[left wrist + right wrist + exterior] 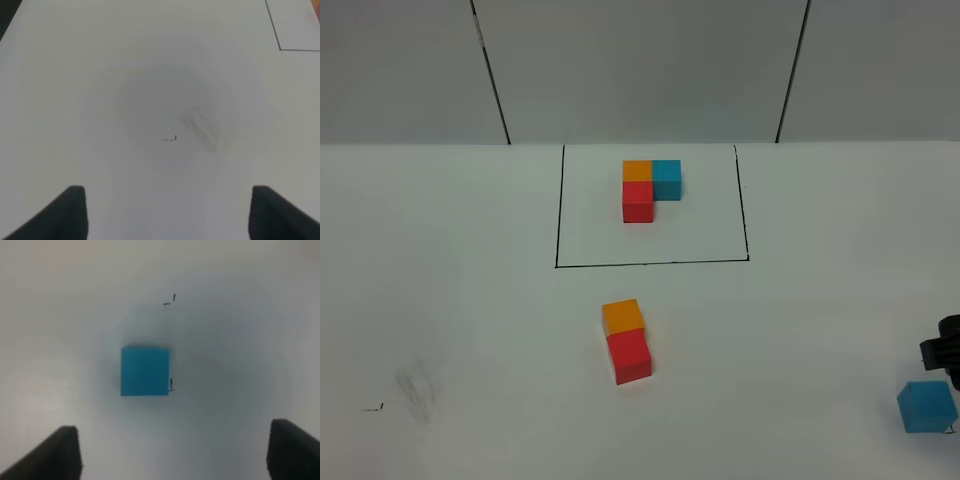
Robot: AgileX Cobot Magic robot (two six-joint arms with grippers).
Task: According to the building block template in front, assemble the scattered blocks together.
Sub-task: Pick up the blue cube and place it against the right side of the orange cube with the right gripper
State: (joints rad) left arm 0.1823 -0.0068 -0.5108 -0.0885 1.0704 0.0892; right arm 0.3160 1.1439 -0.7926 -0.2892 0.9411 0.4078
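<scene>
blue cube [926, 406] sits alone on open worktop [470, 320], well apart from orange-red pair [626, 340]; left gripper [167, 200], right gripper [175, 440] both wide.

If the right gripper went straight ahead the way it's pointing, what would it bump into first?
Probably the blue cube: it lies right ahead of the open right gripper, lined up with its middle. How far off is hard to tell.

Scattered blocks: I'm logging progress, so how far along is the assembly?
Done: orange cube and red cube sit touching, as in the template. In hand: nothing; the open right gripper hangs over the blue cube. Remaining: blue goes beside orange.
</scene>
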